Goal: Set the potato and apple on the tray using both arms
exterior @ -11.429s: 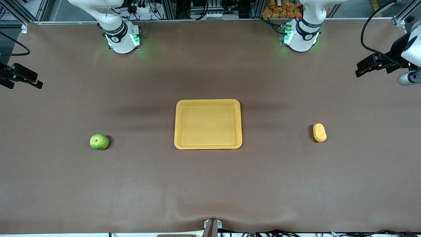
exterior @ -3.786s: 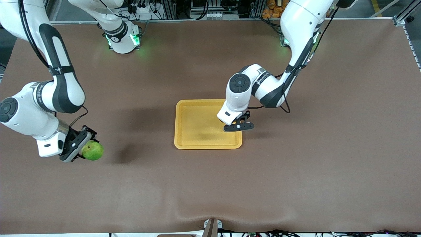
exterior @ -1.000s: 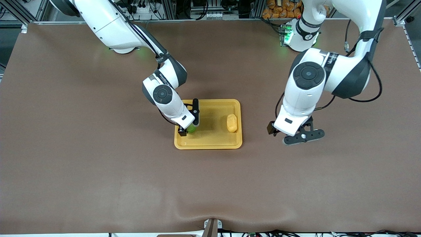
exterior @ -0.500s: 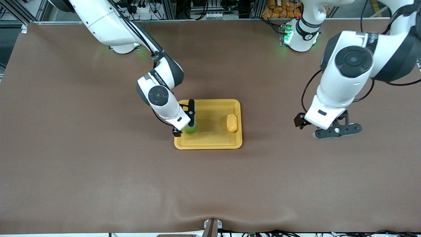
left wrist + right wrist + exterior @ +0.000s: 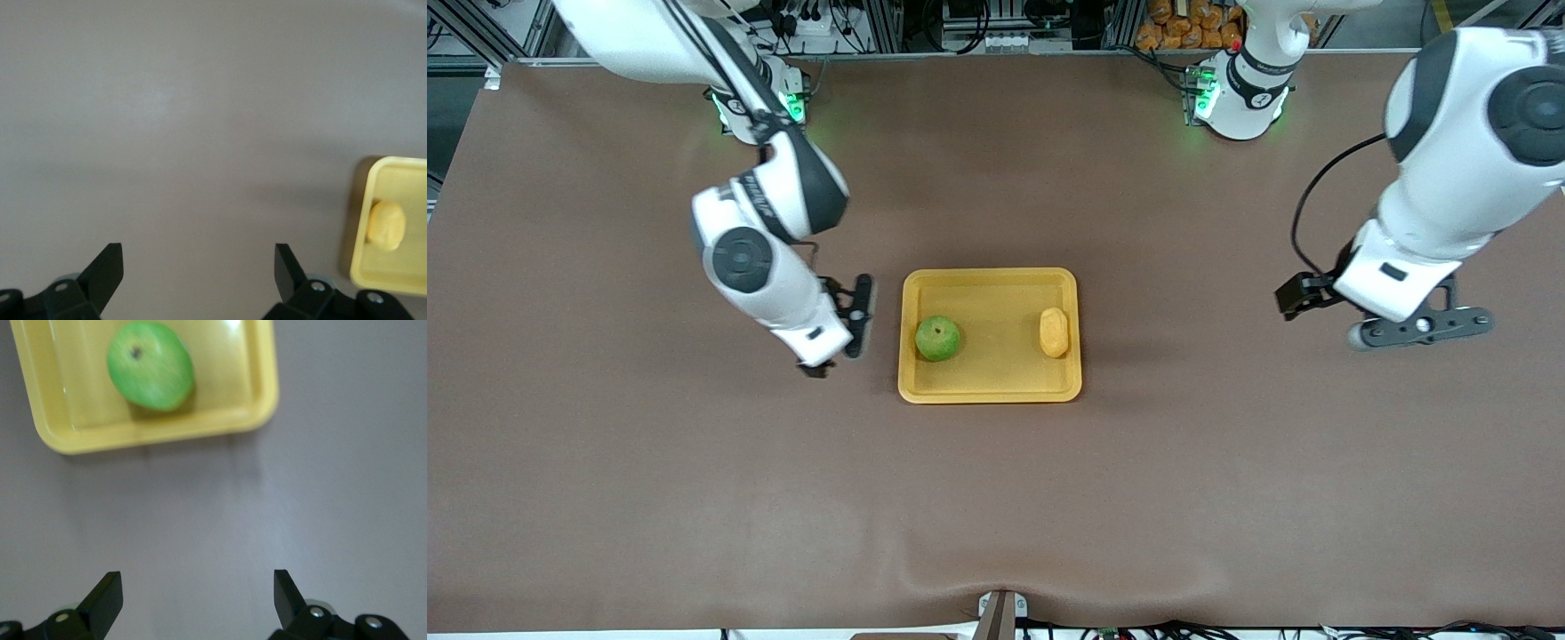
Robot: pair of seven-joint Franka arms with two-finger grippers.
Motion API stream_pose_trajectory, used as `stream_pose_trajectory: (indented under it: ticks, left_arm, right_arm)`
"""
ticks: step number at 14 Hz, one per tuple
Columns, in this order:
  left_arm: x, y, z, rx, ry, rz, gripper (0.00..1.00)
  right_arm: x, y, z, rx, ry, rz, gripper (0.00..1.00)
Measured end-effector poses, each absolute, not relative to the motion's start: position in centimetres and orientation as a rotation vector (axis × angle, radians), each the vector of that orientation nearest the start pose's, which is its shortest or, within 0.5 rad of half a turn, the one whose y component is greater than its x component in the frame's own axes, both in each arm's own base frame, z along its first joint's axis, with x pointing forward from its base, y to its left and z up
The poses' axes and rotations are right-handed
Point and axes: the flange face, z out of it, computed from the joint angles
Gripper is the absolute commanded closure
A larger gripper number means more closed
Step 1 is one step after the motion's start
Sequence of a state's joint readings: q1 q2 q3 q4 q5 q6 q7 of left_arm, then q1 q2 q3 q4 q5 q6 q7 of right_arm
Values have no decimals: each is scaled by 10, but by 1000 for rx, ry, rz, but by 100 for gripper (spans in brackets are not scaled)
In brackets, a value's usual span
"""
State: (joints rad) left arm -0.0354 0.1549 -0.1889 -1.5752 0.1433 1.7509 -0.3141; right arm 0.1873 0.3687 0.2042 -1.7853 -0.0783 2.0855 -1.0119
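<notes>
Apple [image 5: 938, 338] and potato [image 5: 1054, 332] are both seated in the tray [image 5: 991, 390], well apart: apple toward the right arm's end, potato toward the left arm's end, close to the rim. Placement is judged done; only the retreat is left.

For a clean retreat, both claws are best kept high and routed away from the tray, so the rim is not clipped and the round apple is not set rolling. No re-grip is judged necessary.

Right gripper [image 5: 838, 327] is held over bare table [image 5: 694, 498] just beside the tray's end, fingers spread wide, nothing held. In its wrist view, apple [image 5: 151, 365] and tray [image 5: 267, 400] are seen off from the open fingertips [image 5: 107, 590].

Left gripper [image 5: 1416, 329] is held over bare table well apart from the tray, fingers wide open and empty. Potato [image 5: 387, 225] is visible in its wrist view.
</notes>
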Motion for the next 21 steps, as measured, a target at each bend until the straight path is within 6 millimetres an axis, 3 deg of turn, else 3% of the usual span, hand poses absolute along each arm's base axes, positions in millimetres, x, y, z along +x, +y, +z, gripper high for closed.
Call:
stream_pose_trajectory:
  ticks: [2,5,9,14,17,21]
  left_arm:
    - [596,-95,562,-3031,-65,-33,0]
    - [584,-86,588,-3026,-30,-35,0]
    - [568,-69,611,-3025,45,-20,0]
    - [541,-68,632,-3079,-73,19,0]
    - [525,-75,639,-3075,-86,23,0]
    - [520,-73,642,-3073,-91,36,0]
  right_arm:
    - [606,188,375,-2423,-1989,46,0]
    - [611,138,413,-2521,-1903,12,0]
    - [612,83,442,-2701,-1668,2,0]
    - [602,48,495,-2899,-1388,-94,0]
    - [593,9,525,-2996,-1219,-138,0]
    - [580,-30,554,-3079,-926,-136,0]
